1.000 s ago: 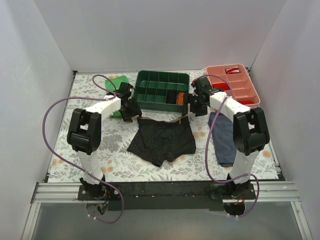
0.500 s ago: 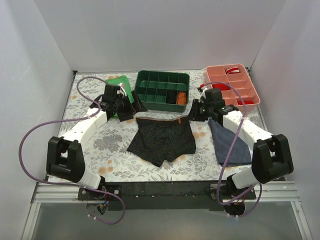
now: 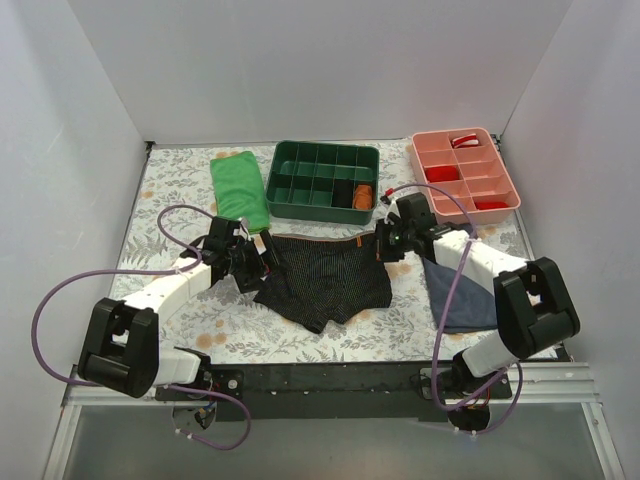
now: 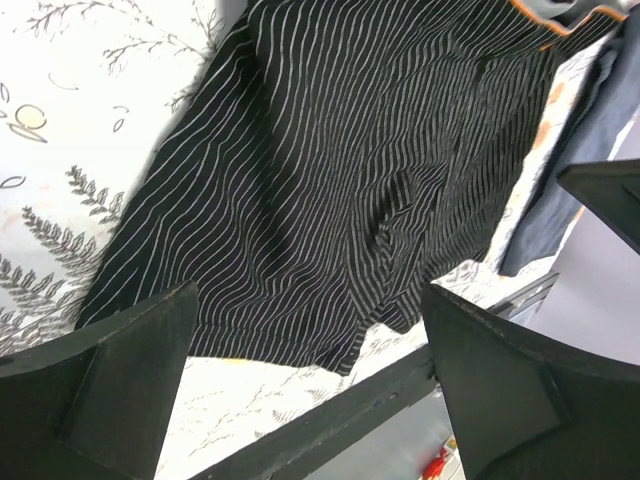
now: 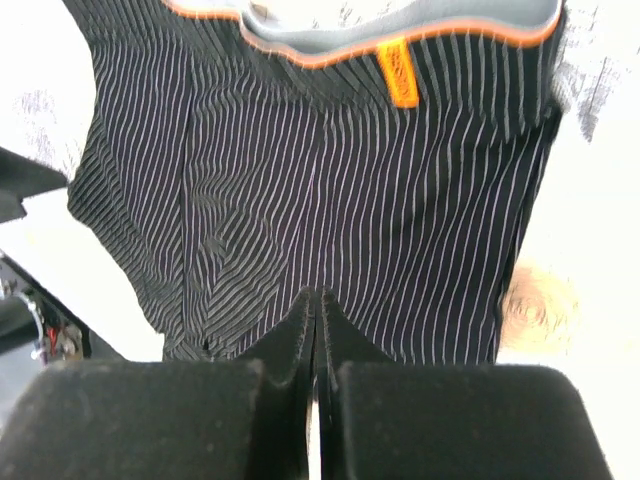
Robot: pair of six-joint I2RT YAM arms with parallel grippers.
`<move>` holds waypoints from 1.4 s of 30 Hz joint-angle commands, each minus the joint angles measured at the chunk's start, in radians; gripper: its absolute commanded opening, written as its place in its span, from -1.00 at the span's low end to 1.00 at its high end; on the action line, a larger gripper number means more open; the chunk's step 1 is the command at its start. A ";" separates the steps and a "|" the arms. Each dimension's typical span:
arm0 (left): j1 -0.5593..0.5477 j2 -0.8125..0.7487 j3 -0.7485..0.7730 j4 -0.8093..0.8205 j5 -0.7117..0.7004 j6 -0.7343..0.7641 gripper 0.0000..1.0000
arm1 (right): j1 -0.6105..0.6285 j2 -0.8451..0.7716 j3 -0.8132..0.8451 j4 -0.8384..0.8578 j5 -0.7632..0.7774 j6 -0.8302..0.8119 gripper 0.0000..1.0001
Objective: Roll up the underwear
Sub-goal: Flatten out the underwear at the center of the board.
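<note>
The underwear (image 3: 325, 280), black with pale pinstripes, lies flat in the middle of the table, its grey waistband (image 5: 400, 28) and orange tag (image 5: 397, 72) toward the back. My left gripper (image 3: 262, 262) hovers at its left edge. In the left wrist view the left gripper (image 4: 310, 300) stands wide open over the striped underwear (image 4: 330, 170), holding nothing. My right gripper (image 3: 385, 243) is at the waistband's right end. In the right wrist view the right gripper (image 5: 318, 296) is shut, fingertips pressed together above the underwear (image 5: 300, 180), with no cloth between them.
A bright green folded cloth (image 3: 240, 188) lies at the back left. Behind the underwear is a green compartment tray (image 3: 322, 180), with a pink tray (image 3: 465, 172) at the back right. A navy garment (image 3: 455, 295) lies under the right arm. The black front rail (image 4: 330, 420) is near.
Both arms came forward from the trays down to the underwear's sides. The left gripper opened wide; the right gripper closed. The green cloth is now uncovered.
</note>
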 commanded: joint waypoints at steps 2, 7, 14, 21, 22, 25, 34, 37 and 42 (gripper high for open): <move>-0.008 -0.024 -0.038 0.081 -0.032 -0.047 0.86 | 0.007 0.090 0.110 0.068 0.055 0.011 -0.97; -0.010 -0.025 -0.070 0.130 -0.044 -0.073 0.84 | 0.007 0.162 0.160 0.125 0.097 0.014 -0.97; -0.018 -0.035 -0.139 0.145 -0.109 -0.142 0.75 | 0.006 0.253 0.265 0.067 0.253 0.002 -0.97; -0.019 -0.061 -0.150 0.058 -0.231 -0.173 0.54 | 0.006 0.339 0.308 -0.003 0.385 0.010 -0.97; -0.021 -0.062 -0.144 0.038 -0.260 -0.176 0.53 | 0.004 0.345 0.308 -0.010 0.399 0.016 -0.97; -0.019 -0.105 -0.151 -0.031 -0.284 -0.197 0.48 | -0.001 0.366 0.305 -0.033 0.425 0.033 -0.97; -0.019 -0.243 -0.173 -0.079 -0.304 -0.219 0.54 | -0.001 0.331 0.243 0.050 0.361 0.021 -0.97; -0.019 -0.234 -0.135 -0.083 -0.291 -0.205 0.56 | -0.001 0.273 0.238 0.039 0.375 0.019 -0.97; -0.021 -0.225 -0.081 0.001 -0.264 -0.154 0.66 | 0.003 0.185 0.197 0.050 0.378 0.025 -0.97</move>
